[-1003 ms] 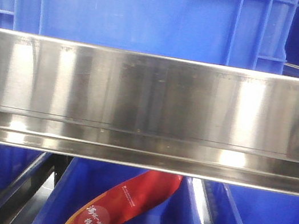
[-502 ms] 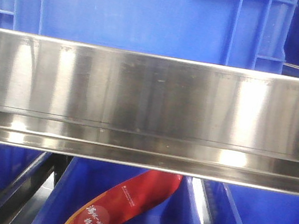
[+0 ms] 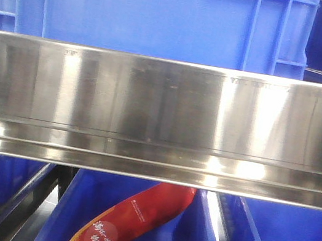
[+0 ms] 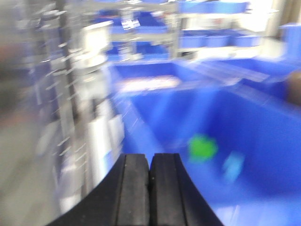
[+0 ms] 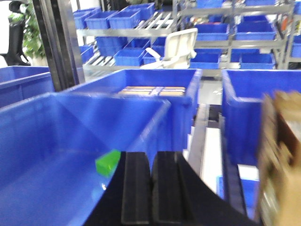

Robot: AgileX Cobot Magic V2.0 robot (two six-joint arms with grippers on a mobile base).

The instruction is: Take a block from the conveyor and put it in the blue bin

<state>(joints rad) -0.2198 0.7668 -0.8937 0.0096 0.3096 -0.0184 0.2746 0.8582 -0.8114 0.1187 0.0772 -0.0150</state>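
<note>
A green block (image 4: 203,147) lies on the floor of a blue bin (image 4: 263,122) in the blurred left wrist view. My left gripper (image 4: 150,156) is shut and empty, above the bin's near left side. In the right wrist view the green block (image 5: 108,162) lies inside a blue bin (image 5: 56,136), just left of my right gripper (image 5: 151,154), which is shut and empty above the bin's right wall. The conveyor belt is out of view. The front view shows no gripper.
A wide stainless steel rail (image 3: 161,120) fills the front view, with a blue crate (image 3: 155,13) behind it and a red packet (image 3: 131,221) in a blue bin below. More blue bins (image 5: 254,113) and shelves stand behind. A blurred brown box (image 5: 282,160) is at the right.
Only the reflections on the steel rail have shifted sideways in the front view. The crate and the red packet have not moved.
</note>
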